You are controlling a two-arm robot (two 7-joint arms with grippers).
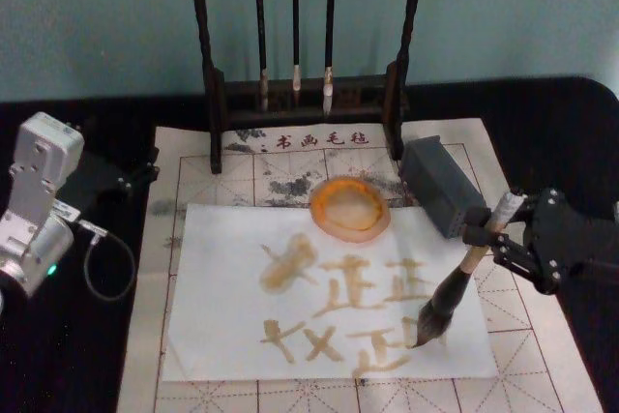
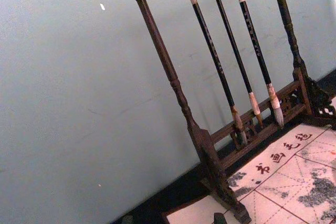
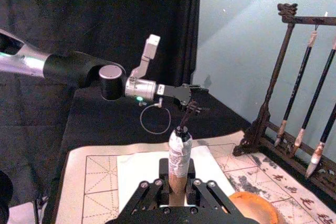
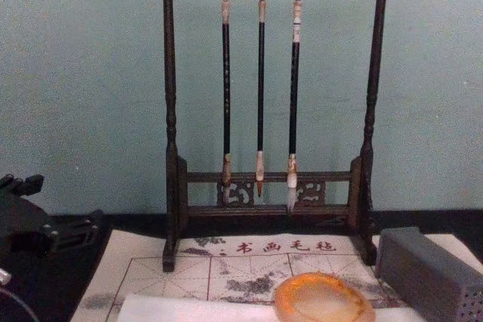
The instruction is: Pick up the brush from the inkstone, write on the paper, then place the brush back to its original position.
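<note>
The brush point(image 1: 455, 287) leans over the right part of the paper point(image 1: 222, 287), its dark bristle tip touching the sheet near its lower right. My right gripper point(image 1: 488, 235) is shut on the tan handle just below its white end. In the right wrist view the handle point(image 3: 179, 156) stands up between that gripper's fingers point(image 3: 152, 195). Several ochre characters cover the paper. The inkstone point(image 1: 350, 207), orange-rimmed and pale inside, sits at the paper's far edge with nothing on it; it also shows as the inkstone point(image 4: 323, 299) in the chest view. My left gripper point(image 1: 135, 177) is parked off the mat at the far left.
A grey rectangular block point(image 1: 440, 186) lies right of the inkstone, close to my right gripper. A dark wooden rack point(image 1: 305, 94) with three thin hanging brushes stands at the back of the gridded felt mat point(image 1: 503, 355). Black cloth surrounds the mat.
</note>
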